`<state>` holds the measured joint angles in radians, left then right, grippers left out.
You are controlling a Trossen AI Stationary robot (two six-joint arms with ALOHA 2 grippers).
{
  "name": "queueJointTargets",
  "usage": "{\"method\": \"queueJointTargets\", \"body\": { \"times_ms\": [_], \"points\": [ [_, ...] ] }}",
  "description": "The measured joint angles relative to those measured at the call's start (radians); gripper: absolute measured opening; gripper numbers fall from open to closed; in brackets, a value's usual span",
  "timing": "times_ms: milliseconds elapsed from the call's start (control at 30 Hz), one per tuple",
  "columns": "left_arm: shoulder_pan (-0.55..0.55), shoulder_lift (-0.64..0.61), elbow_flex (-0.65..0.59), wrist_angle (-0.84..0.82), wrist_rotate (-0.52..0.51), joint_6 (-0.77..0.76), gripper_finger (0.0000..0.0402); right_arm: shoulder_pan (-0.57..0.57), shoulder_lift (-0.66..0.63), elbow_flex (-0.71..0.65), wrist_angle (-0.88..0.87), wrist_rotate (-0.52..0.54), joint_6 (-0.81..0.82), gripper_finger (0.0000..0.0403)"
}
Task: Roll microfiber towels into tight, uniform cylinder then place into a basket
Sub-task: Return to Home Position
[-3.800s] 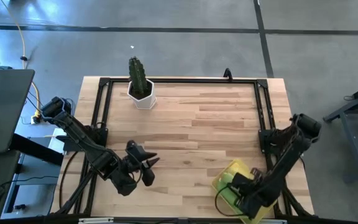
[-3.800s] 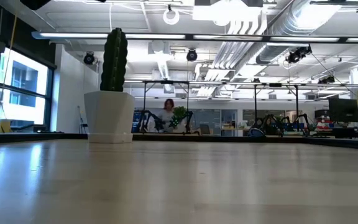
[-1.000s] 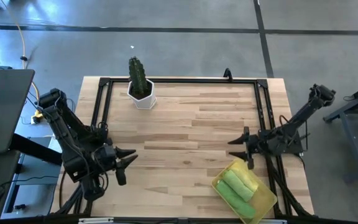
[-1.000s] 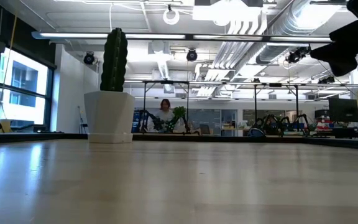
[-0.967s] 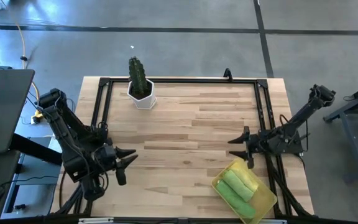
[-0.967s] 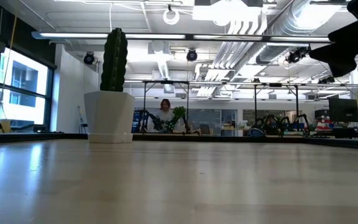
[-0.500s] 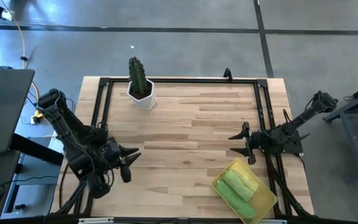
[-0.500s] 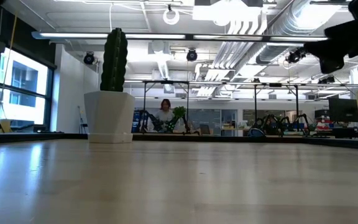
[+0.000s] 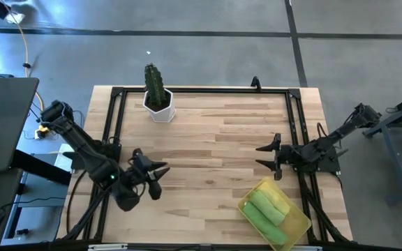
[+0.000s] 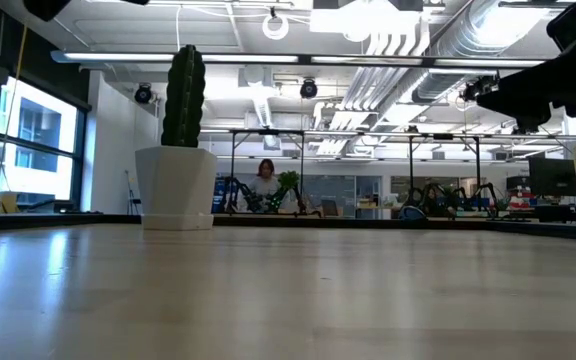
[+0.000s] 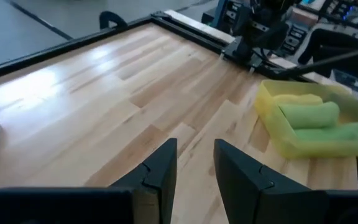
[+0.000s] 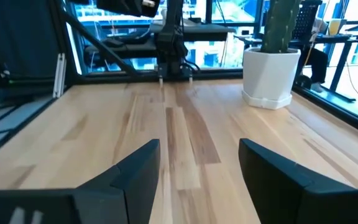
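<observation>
With all three rolled towels (image 9: 265, 207) lying side by side in the basket (image 9: 297, 222), two green and one yellow, at the table's (image 9: 215, 139) right corner away from the cactus (image 9: 153, 82), both arms hang clear of them. The right gripper (image 9: 262, 157) sits at the right edge just beyond the basket, fingers spread wide and empty. Over on the left side, well apart, the left gripper (image 9: 160, 180) hovers with fingers narrowly parted, holding nothing.
</observation>
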<state>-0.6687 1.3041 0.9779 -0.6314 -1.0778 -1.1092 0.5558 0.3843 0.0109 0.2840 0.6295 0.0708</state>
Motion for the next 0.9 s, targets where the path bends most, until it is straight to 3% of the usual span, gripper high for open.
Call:
{"method": "queueJointTargets", "body": {
  "times_ms": [167,367,633,900],
  "points": [
    [0.044,0.000,0.000,0.077,0.107,0.097,0.0094,0.000,-0.019,0.000,-0.042,-0.003,0.000,0.0211],
    [0.068,0.000,0.000,0.142,0.211,0.230,0.0094,-0.043,-0.195,0.000,-0.190,-0.058,0.000,0.0211],
    [0.107,0.000,0.000,0.269,0.272,0.427,0.0094,-0.242,-0.383,0.000,-0.210,-0.091,0.000,0.0211],
    [0.182,0.051,0.001,0.494,0.355,0.688,0.0094,-0.429,-0.379,-0.001,-0.203,-0.084,0.000,0.0211]
  ]
}}
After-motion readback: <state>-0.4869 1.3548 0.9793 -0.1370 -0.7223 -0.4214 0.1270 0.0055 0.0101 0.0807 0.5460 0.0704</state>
